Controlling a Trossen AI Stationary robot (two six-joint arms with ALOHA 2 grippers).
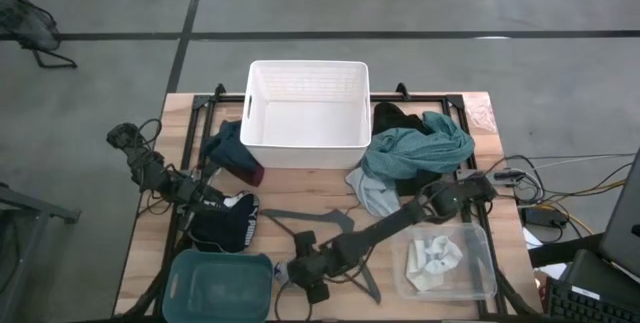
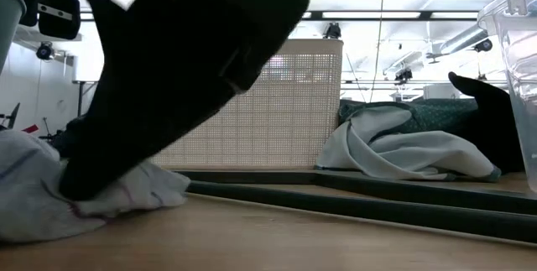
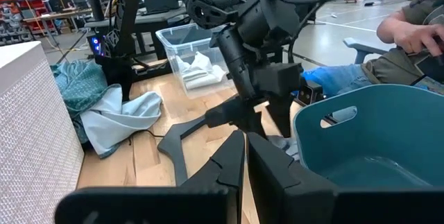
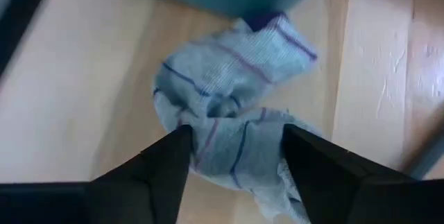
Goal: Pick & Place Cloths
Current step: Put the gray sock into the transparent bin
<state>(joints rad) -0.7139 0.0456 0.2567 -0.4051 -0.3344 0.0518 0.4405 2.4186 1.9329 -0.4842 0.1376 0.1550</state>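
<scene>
While right gripper (image 4: 236, 151) straddles striped cloth (image 4: 229, 99), teal bin (image 1: 218, 285) crowds; left gripper (image 3: 244, 156) clenched.

Overhead, table-level and two wrist cameras

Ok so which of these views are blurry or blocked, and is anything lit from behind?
Low view: a dark arm close to the lens fills the upper left as a backlit silhouette against bright ceiling lights. Right wrist view: soft focus on the striped white cloth between the right gripper fingers. Left wrist view: the left gripper is near and slightly blurred. High view: evenly lit, sharp.
</scene>
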